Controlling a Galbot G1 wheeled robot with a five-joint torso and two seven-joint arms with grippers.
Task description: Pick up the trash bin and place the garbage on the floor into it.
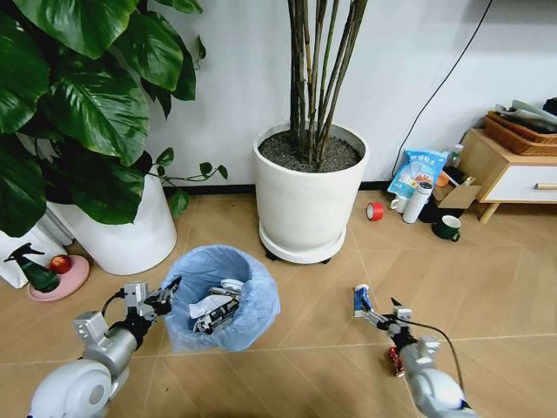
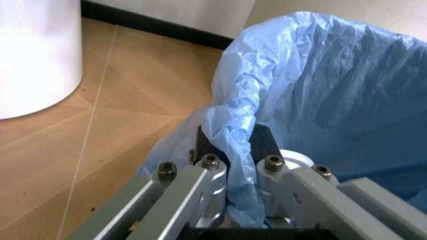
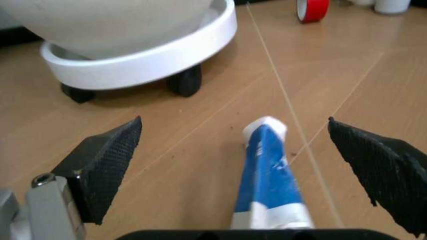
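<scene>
The trash bin [image 1: 228, 300], lined with a crinkled light-blue bag [image 2: 320, 85], stands on the chevron floor [image 1: 487, 279] in front of me. Several garbage pieces [image 1: 214, 306] lie inside it. My left gripper [image 1: 168, 294] [image 2: 233, 142] is shut on the bin's bag-covered rim at its left side. My right gripper [image 1: 376, 307] [image 3: 233, 125] is open, low over the floor to the right of the bin. A blue-and-white tube [image 3: 270, 185] [image 1: 359, 300] lies between its spread fingers [image 3: 107, 162]. A small red wrapper [image 1: 393, 359] lies beside the right arm.
A white plant pot [image 1: 309, 196] on a wheeled saucer [image 3: 147, 60] stands just behind the bin. A second large pot [image 1: 130, 231] with broad leaves sits at left, beside a green spray bottle [image 1: 33, 270]. A red tape roll [image 1: 374, 211], cups and a wooden cabinet [image 1: 513, 170] are at right.
</scene>
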